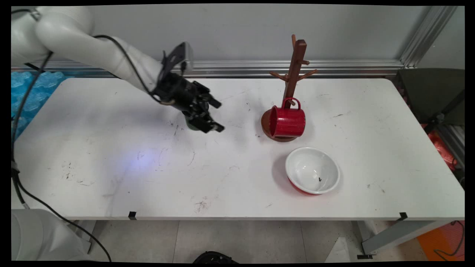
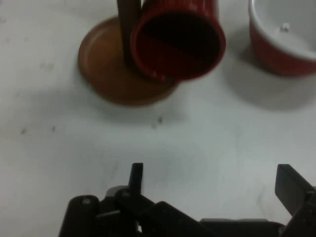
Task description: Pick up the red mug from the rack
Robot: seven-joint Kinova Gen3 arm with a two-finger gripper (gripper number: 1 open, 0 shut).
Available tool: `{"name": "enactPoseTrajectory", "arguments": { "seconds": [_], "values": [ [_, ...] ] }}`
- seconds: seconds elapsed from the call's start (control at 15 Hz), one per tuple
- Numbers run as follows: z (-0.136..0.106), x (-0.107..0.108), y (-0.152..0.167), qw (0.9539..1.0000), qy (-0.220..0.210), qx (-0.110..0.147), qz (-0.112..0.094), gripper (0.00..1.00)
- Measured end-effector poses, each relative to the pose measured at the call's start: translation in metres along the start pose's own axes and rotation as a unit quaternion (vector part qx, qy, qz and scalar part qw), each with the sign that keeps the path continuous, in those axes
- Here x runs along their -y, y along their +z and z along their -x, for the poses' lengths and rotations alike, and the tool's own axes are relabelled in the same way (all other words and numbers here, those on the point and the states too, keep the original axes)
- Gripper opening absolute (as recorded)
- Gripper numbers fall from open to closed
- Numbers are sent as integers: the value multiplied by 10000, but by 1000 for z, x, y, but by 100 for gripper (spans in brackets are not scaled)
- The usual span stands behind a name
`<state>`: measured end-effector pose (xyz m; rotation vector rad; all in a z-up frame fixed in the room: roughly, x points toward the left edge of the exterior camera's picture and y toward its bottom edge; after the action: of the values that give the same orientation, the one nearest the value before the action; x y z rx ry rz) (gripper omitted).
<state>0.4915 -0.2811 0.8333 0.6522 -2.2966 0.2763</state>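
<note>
Gripper (image 1: 217, 116) sits left of centre in the main view, above the white table (image 1: 111, 167) and tilted toward the picture's right. Its fingers (image 2: 137, 174) are spread wide with only bare tabletop between them. It holds nothing and touches nothing.

A small dark greenish patch shows just under the gripper body in the main view. It is mostly hidden and I cannot tell what it is.

Nearest thing after that patch: red mug (image 1: 287, 122), right of the gripper and well apart from it, with bare table between.
- The mug lies on its side, handle up and hooked over a low peg of the wooden mug tree (image 1: 295, 66).
- Its open mouth faces picture-left, toward the gripper.
- Its body hangs over the tree's round base (image 1: 276, 136). Whether it rests on the base I cannot tell.

Hand view: the mug (image 2: 177, 42) is at top centre, mouth toward the camera, and sits above the gap between the fingers rather than inside it. The base (image 2: 106, 74) is at upper left.

Bowl (image 1: 312, 170), white inside and red outside, stands upright just below and right of the tree base, apart from it. A small dark speck lies inside it. In the hand view the bowl (image 2: 284, 42) is at upper right.
</note>
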Motion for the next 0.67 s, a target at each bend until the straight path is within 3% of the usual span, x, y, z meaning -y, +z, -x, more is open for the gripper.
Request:
{"name": "enactPoseTrajectory", "arguments": {
  "seconds": [0.67],
  "values": [
    [-29,-9,75,9961,-445,-724,244,100]
  ]
}}
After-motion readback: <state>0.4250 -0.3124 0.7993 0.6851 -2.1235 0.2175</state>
